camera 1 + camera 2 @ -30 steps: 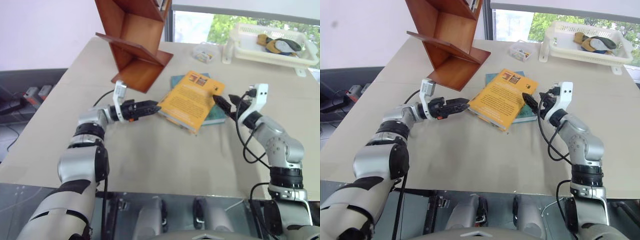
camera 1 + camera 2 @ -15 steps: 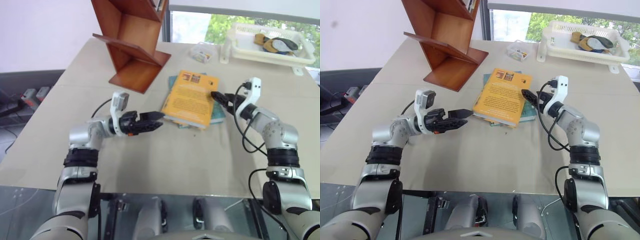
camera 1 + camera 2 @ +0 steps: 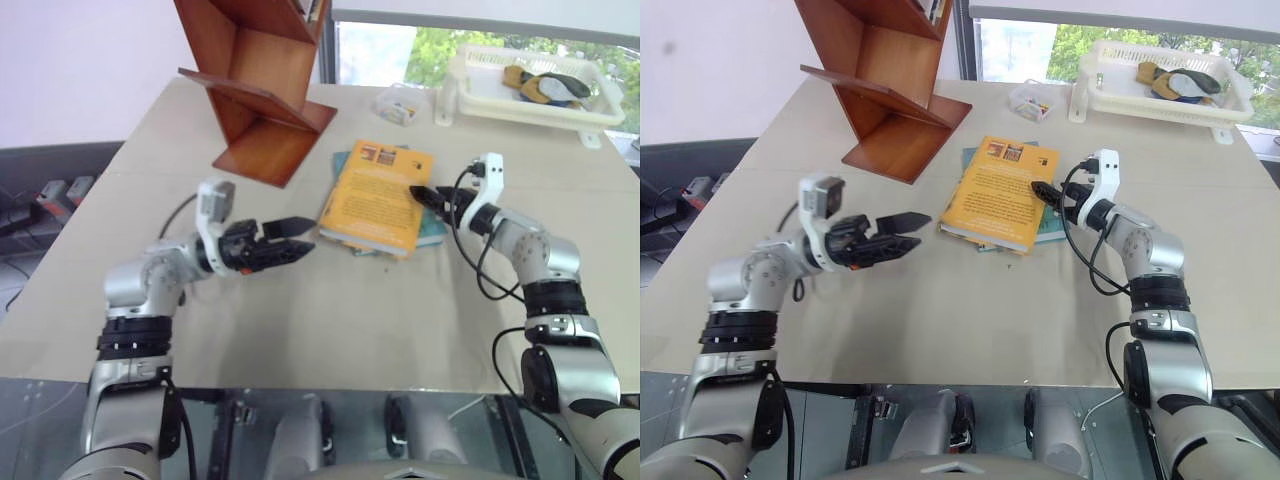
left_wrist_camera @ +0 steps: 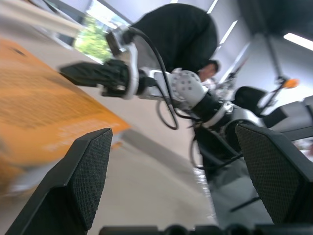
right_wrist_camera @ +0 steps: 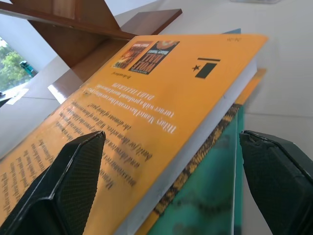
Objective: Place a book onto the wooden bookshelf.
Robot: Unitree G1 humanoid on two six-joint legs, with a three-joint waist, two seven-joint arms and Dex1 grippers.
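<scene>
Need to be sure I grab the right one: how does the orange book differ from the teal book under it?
The orange book lies on top, its cover fully exposed; the teal book sits beneath, showing just along one side and a far corner. The orange book is thick with white page edges, while the teal book looks thinner. The orange cover carries dark print and small pictures; the teal cover shows no print. Both lie flat on the table, near the wooden bookshelf.
</scene>
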